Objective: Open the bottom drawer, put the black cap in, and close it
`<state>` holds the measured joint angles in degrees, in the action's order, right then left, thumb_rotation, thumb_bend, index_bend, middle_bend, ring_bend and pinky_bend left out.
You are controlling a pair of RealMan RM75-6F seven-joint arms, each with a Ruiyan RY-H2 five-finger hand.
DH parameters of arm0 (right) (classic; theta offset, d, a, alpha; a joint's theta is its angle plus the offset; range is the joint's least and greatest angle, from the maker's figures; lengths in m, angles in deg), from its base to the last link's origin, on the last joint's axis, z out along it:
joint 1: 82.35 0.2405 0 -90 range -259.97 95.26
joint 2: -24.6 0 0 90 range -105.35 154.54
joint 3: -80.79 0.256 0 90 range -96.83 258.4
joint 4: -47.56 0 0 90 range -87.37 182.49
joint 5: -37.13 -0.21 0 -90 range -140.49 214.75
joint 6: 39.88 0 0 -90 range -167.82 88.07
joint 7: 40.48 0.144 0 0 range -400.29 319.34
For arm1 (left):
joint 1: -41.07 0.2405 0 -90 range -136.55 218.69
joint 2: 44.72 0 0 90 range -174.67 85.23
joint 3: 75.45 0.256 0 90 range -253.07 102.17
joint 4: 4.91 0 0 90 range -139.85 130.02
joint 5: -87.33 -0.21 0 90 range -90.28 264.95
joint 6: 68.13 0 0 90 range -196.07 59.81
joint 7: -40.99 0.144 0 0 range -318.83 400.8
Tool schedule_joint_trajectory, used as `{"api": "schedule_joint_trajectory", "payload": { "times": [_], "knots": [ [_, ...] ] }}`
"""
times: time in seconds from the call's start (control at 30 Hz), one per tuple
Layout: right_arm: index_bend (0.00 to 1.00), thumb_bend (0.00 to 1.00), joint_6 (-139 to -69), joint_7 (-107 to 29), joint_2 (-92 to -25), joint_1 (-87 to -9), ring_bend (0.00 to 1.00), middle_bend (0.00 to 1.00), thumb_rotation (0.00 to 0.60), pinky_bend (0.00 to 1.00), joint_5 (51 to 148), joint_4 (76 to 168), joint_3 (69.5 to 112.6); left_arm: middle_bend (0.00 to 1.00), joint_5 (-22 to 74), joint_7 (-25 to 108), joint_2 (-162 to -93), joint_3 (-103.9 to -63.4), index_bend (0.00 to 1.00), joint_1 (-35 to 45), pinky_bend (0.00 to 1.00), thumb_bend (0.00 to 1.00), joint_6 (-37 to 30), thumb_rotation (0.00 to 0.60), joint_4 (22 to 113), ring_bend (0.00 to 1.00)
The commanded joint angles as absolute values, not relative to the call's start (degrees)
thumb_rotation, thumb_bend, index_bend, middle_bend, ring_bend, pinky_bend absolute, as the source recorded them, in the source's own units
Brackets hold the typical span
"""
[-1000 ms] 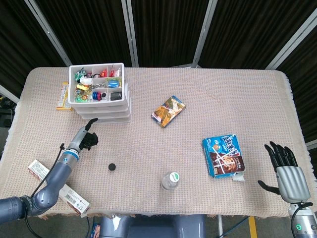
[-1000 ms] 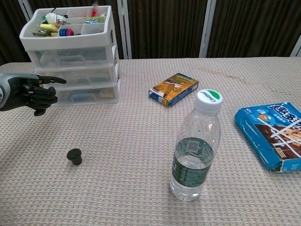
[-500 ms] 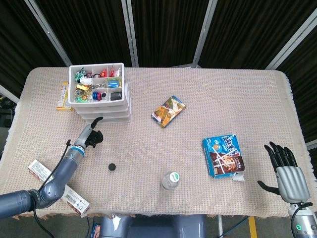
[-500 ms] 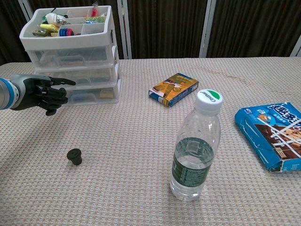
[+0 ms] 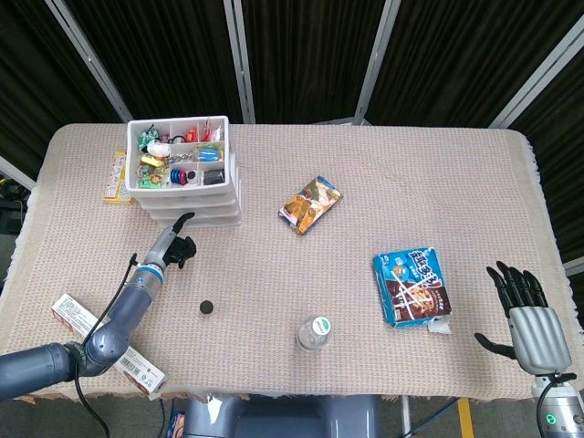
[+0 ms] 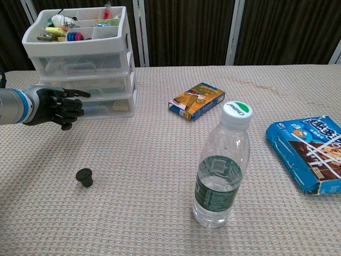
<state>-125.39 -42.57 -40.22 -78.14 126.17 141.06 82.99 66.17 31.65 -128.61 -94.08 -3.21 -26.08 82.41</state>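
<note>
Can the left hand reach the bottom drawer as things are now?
Probably yes. The left hand hovers just in front of the bottom drawer, one finger pointing at it, and nothing lies between them. The black cap sits nearer, out of the way.

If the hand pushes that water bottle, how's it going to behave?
The bottle stands tall on a narrow base, so a high push would probably tip it. It looks only part full, so fairly light. Its round body would likely roll once down.

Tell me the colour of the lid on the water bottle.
The water bottle's lid is white with a green top, clearest in the chest view.
</note>
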Motion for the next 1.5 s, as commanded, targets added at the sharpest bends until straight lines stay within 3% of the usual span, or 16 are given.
{"api": "schedule_joint_trajectory", "payload": {
  "times": [0.03, 0.2, 0.93, 1.2, 1.5],
  "knots": [
    [0.04, 0.00, -125.54, -42.73, -40.24, -78.14, 0.00, 0.00, 0.600, 0.00, 126.35, 140.89, 83.00, 0.91, 67.92, 31.38, -129.08, -94.76, 0.06, -3.71, 0.77, 0.88, -26.15, 0.600, 81.72, 0.86],
    [0.04, 0.00, -125.64, -42.72, -40.27, -78.16, 0.00, 0.00, 0.600, 0.00, 126.46, 140.81, 82.98, 0.92, 69.97, 31.02, -129.18, -95.64, 0.12, -4.18, 0.77, 0.88, -26.65, 0.600, 81.36, 0.86],
    [0.04, 0.00, -125.53, -42.59, -40.22, -78.22, 0.00, 0.00, 0.600, 0.00, 126.37, 141.00, 82.91, 0.92, 69.06, 29.38, -130.97, -97.56, 0.13, -4.24, 0.77, 0.88, -27.23, 0.600, 80.20, 0.86],
    [0.04, 0.00, -125.48, -42.59, -40.21, -78.22, 0.00, 0.00, 0.600, 0.00, 126.46, 141.08, 82.84, 0.92, 69.16, 29.44, -131.41, -97.63, 0.23, -4.72, 0.77, 0.88, -28.42, 0.600, 79.44, 0.86],
    [0.04, 0.00, -125.55, -42.89, -40.23, -78.28, 0.00, 0.00, 0.600, 0.00, 126.72, 141.24, 82.68, 0.92, 68.15, 28.40, -131.85, -97.75, 0.24, -4.35, 0.77, 0.88, -29.77, 0.600, 78.68, 0.86]
  ]
}}
